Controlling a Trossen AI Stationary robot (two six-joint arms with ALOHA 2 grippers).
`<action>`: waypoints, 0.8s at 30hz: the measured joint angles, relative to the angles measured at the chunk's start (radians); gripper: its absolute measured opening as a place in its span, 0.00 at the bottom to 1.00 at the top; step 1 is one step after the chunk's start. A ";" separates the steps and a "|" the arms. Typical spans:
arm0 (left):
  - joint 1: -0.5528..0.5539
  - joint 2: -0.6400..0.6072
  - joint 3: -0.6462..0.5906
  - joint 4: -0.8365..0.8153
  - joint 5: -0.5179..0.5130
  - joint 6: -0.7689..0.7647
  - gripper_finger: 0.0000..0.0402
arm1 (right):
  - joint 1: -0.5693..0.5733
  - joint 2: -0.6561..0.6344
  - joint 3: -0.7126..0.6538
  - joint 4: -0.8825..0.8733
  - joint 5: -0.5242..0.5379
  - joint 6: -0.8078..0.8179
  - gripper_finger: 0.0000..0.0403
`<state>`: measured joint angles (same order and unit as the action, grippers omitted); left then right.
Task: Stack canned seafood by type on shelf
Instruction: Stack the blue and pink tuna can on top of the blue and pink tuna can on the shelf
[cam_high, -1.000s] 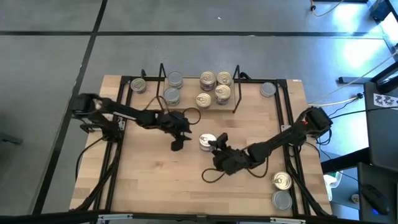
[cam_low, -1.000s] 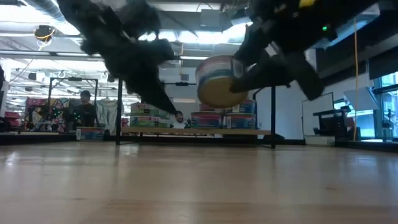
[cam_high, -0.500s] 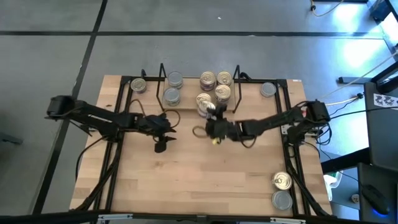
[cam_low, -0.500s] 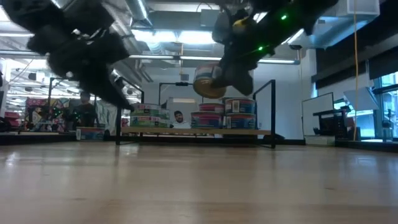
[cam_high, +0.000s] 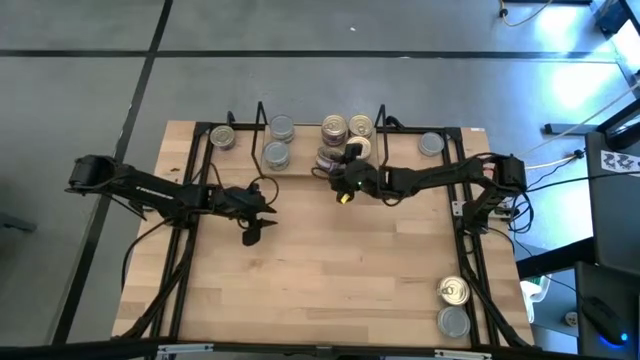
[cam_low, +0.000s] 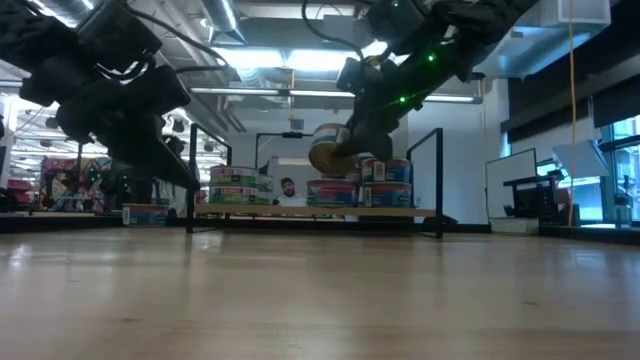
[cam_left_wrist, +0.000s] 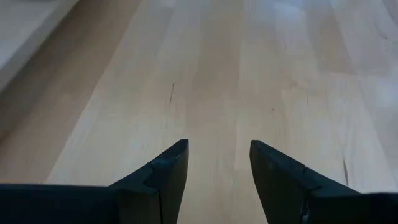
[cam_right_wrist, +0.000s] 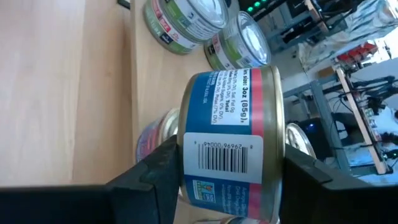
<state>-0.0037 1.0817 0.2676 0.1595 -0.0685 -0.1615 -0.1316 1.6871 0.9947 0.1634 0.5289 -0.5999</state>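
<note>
On the left, the left end effector (cam_high: 254, 235) has drawn back toward its own side over the half second, and hangs with fingers spread and empty above bare tabletop (cam_high: 330, 290), well clear of the shelf (cam_high: 300, 170). So it has stepped aside for now.

In the middle, the right end effector (cam_high: 340, 182) has carried its blue-labelled can (cam_right_wrist: 233, 146) from mid-tabletop to the shelf's front edge. It pinches the can by the side wall, tilted and raised above the board (low view), just in front of the gold-topped cans (cam_high: 347, 137). I judge the placing step is close.

Room is tight there: the wire end frame (cam_high: 381, 140) stands just to the right, grey-topped cans (cam_high: 277, 141) sit leftward. Four other cans (cam_high: 453, 305) (cam_high: 430, 144) (cam_high: 222, 137) remain off the shelf.
</note>
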 joint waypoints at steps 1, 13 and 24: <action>0.001 0.000 0.000 0.009 -0.001 0.010 0.42 | -0.009 0.000 0.000 0.003 -0.002 0.000 0.47; 0.002 0.000 0.000 0.016 -0.004 0.037 0.42 | -0.086 0.000 0.000 -0.008 -0.103 0.001 0.47; 0.002 0.000 0.000 0.012 -0.005 0.032 0.42 | -0.084 0.051 0.002 0.037 -0.048 -0.017 0.47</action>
<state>-0.0021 1.0817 0.2680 0.1715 -0.0731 -0.1291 -0.2157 1.7386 0.9970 0.2000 0.4812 -0.6168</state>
